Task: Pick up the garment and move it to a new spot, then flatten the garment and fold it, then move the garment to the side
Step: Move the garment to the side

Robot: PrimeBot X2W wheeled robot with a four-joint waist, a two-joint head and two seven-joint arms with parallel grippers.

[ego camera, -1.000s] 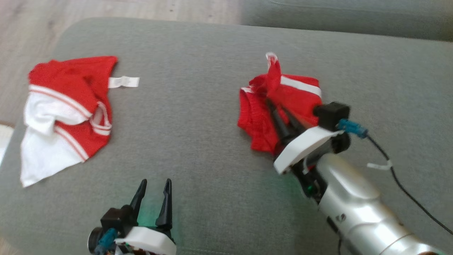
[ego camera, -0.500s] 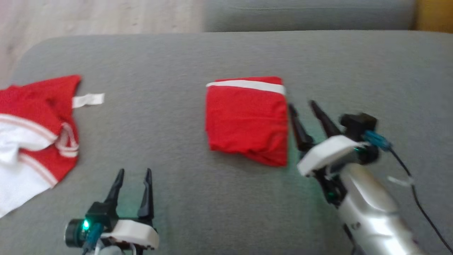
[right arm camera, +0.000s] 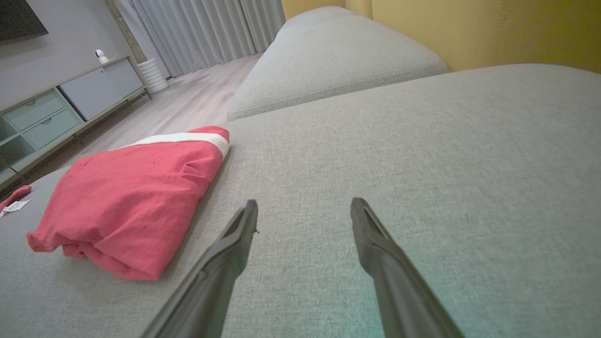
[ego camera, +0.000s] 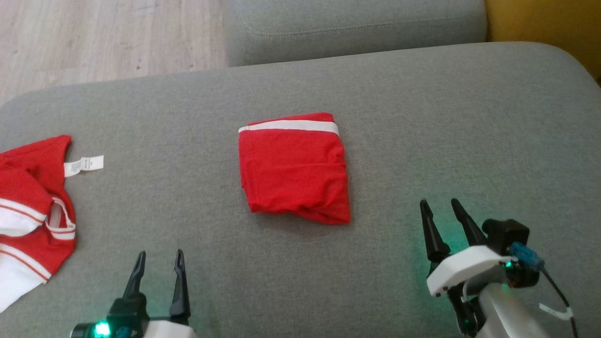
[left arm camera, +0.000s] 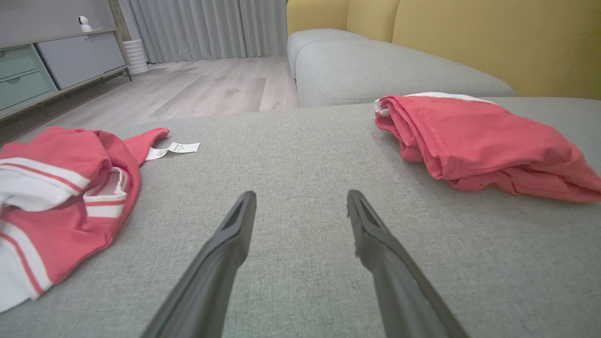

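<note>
Hanging clear of the folded white-banded red cloth (ego camera: 293,173) gripped a second ago: right gripper (ego camera: 439,203), fingers parted, empty; left gripper (ego camera: 159,252) likewise. Crumpled at left edge of grey sofa cushion (ego camera: 422,117): red jersey garment (ego camera: 33,206), white striped sleeves, tag out

Reds and whites on grey
Left-edge garment (ego camera: 33,188) red, white sleeves red-striped; centre folded cloth (ego camera: 293,173) red with white band; cushion (ego camera: 422,117) grey.

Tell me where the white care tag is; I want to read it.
Head view, far left: the white care tag lies on the grey cushion, sticking out of the crumpled jersey, left of the folded red garment.
</note>
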